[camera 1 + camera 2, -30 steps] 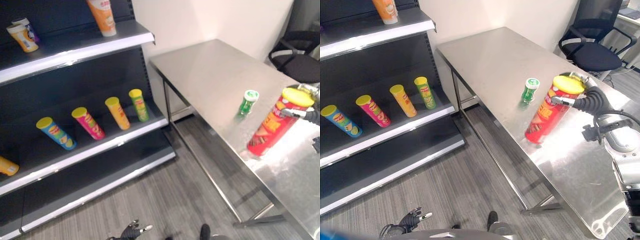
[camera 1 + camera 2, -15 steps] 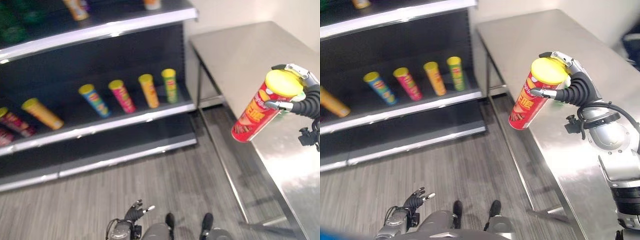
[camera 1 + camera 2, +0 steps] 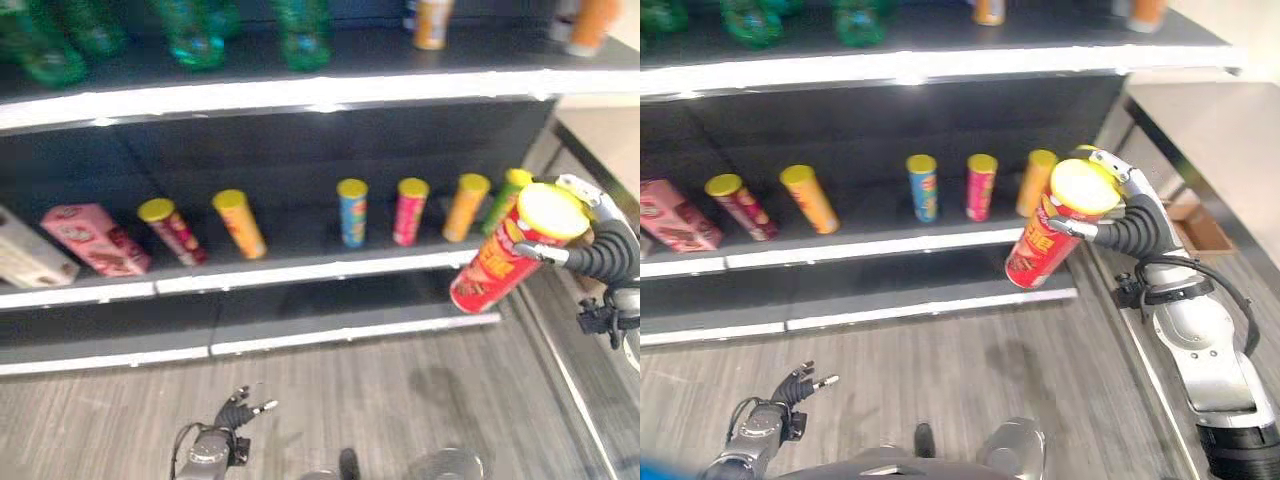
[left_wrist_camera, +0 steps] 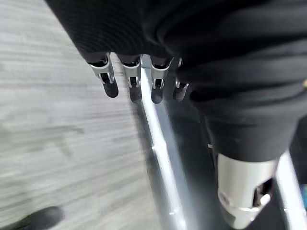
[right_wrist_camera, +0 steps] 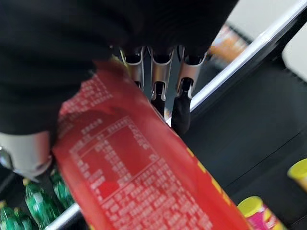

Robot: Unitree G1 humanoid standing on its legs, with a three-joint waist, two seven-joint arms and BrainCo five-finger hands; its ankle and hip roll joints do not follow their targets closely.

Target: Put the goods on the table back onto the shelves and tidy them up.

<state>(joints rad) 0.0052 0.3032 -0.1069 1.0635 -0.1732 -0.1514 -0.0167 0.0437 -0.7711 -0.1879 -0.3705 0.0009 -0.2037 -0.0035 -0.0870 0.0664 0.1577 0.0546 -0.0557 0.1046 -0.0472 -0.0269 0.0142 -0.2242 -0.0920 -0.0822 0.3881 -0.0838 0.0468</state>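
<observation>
Red with a yellow lid, the tall crisp canister (image 3: 500, 262) hangs tilted in the right hand (image 3: 597, 250), fingers curled round its top, clear of the middle shelf (image 3: 300, 268); the left hand (image 3: 232, 416) hangs low over the floor, fingers loose. From the right eye, an open stretch of shelf lies between the yellow canister (image 3: 810, 198) and the blue canister (image 3: 923, 187), probably the safest landing. Along the right wrist, the red tube crosses the palm. Best practice: level it upright, clear the shelf's bright front edge, then lower.
</observation>
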